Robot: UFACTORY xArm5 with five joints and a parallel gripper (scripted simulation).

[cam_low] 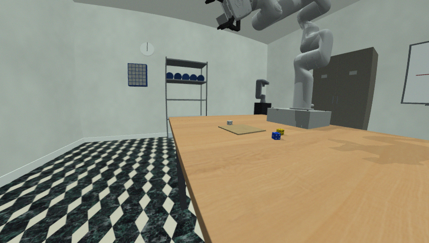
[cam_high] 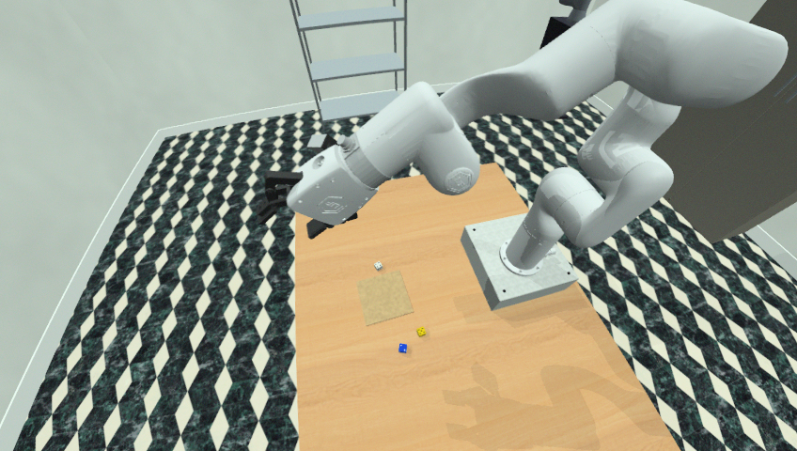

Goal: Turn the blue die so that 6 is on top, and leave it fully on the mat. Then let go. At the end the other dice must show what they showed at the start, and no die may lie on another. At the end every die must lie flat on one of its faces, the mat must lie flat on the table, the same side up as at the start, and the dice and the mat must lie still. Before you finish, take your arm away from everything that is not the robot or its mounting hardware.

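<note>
The blue die (cam_high: 402, 348) lies on the bare table just off the near edge of the tan mat (cam_high: 385, 297), and it also shows in the exterior view (cam_low: 275, 135). A yellow die (cam_high: 421, 332) (cam_low: 280, 131) sits close beside it. A white die (cam_high: 378, 265) (cam_low: 229, 122) lies just past the mat's far edge. The mat (cam_low: 241, 129) lies flat with nothing on it. My gripper (cam_high: 290, 209) (cam_low: 224, 13) is open and empty, high in the air above the table's far left part, far from all dice.
The arm's grey base block (cam_high: 517, 262) stands on the table's right side beside the mat. A metal shelf (cam_low: 185, 93) stands on the floor beyond the table's far end. The table's left edge runs close to the mat.
</note>
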